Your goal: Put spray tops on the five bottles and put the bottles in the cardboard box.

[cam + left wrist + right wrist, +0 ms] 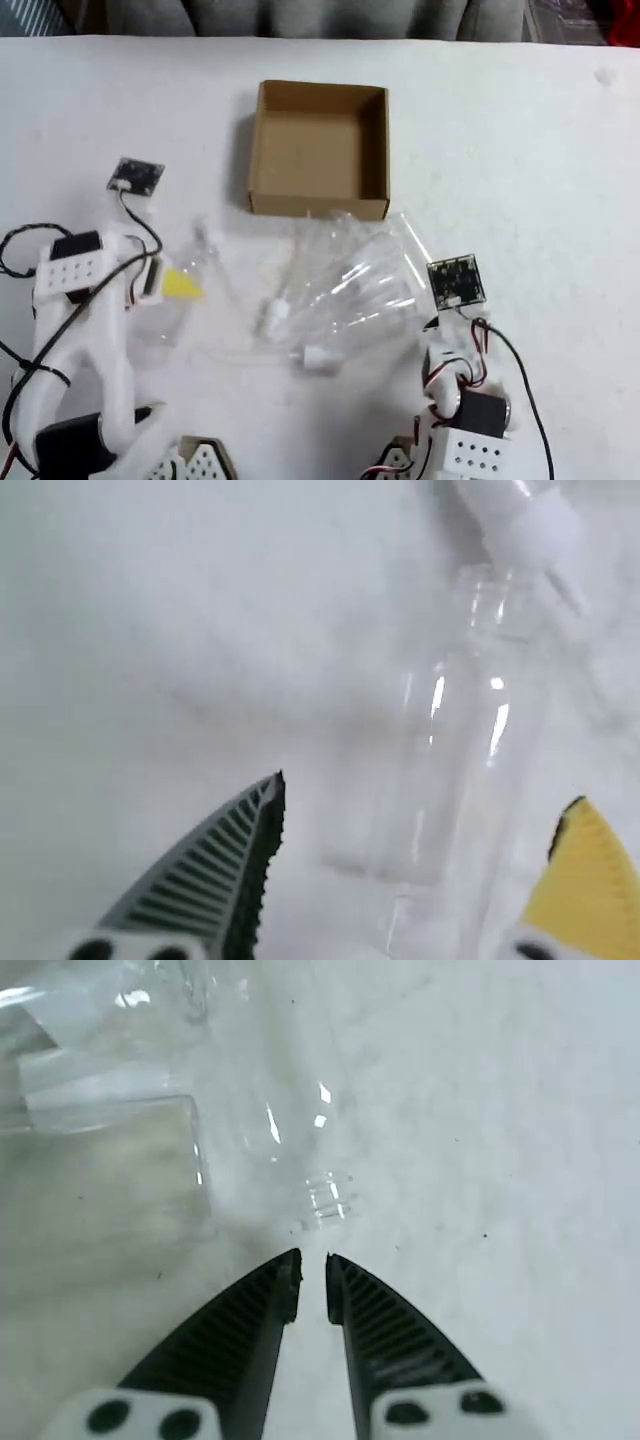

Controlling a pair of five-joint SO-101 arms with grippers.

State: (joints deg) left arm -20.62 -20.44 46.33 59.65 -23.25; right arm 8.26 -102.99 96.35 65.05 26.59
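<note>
Several clear plastic bottles (350,280) lie in a heap on the white table just in front of the cardboard box (318,150); two white spray tops (275,315) lie loose beside them. My left gripper (425,795) is open, its grey and yellow fingers (585,880) on either side of a clear bottle (450,750) lying on the table. A white spray top (530,520) lies just past that bottle's neck. My right gripper (310,1285) is shut on nothing, its black tips just short of the neck of a clear bottle (270,1130) in the heap.
The box stands open and upright at the table's middle, towards the far edge. The left arm (80,300) stands at the near left, the right arm (465,420) at the near right. Bare white tabletop lies to the right of the box.
</note>
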